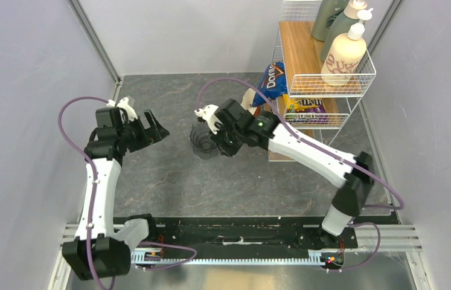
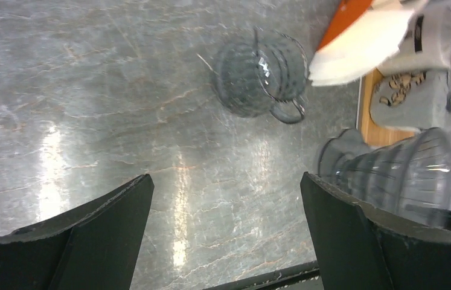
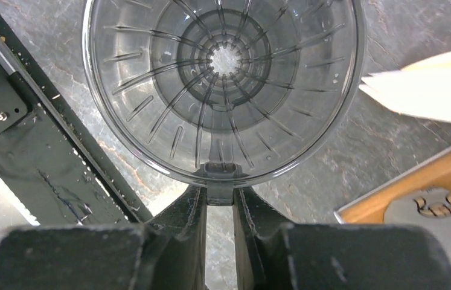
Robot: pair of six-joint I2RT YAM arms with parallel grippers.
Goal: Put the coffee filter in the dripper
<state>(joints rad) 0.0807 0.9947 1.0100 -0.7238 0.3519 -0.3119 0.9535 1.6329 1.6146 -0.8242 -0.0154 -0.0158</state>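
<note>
The dripper is dark, see-through and ribbed, with its open mouth facing the right wrist camera. My right gripper is shut on its small handle. The dripper also shows at the right edge of the left wrist view. In the top view my right gripper sits over dark glassware; I cannot separate the dripper from the jug there. My left gripper is open and empty over bare table, left of the glassware. No single white filter cone shows.
A clearer round glass jug with a handle stands on the table. A flat beige-and-white wedge packet lies by the wire shelf rack, which holds bottles and snack bags. The black base rail runs along the near edge.
</note>
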